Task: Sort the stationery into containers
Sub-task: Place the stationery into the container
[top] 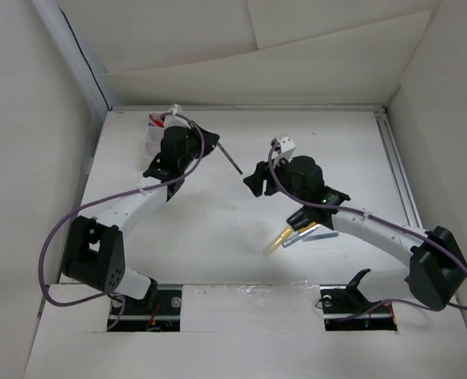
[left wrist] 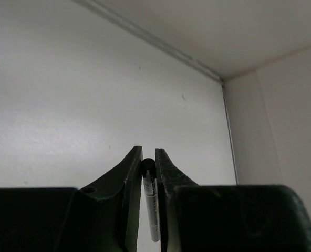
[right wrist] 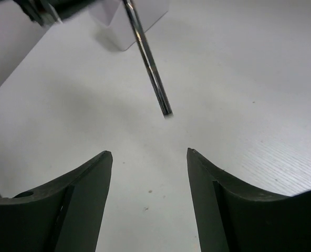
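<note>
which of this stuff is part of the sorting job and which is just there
Job:
- dark pen, held in left gripper
- white box
- yellow marker
- grey pen

Just there:
- purple cables
- metal rail

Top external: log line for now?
left jaws: shut on thin dark pen | right jaws: open, empty | white plastic box: far-left

left pincer holding dark pen, box beside
</note>
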Robot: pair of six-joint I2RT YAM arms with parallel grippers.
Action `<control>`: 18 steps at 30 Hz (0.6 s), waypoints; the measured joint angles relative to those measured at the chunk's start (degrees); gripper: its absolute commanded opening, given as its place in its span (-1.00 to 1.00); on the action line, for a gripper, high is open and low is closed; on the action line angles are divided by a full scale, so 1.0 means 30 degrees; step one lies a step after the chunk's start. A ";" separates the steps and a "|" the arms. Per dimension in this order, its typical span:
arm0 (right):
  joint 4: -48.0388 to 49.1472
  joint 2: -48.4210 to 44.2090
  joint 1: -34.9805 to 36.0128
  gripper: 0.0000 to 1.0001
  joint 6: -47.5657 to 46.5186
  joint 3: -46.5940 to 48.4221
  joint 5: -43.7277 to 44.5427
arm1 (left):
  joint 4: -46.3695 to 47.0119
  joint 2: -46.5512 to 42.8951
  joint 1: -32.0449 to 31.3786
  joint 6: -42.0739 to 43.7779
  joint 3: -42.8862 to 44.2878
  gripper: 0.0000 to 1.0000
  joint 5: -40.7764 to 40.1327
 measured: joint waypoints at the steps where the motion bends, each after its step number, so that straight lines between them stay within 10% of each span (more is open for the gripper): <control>1: -0.0007 -0.0073 -0.0029 0.30 0.0015 -0.0015 0.0415 | -0.0204 0.0007 0.0342 0.0058 0.0561 -1.00 -0.0627; 18: -0.0430 -0.0168 -0.0131 0.28 0.0474 -0.1253 0.2608 | -0.6433 0.8750 0.8444 0.1188 1.4010 -1.00 -0.4517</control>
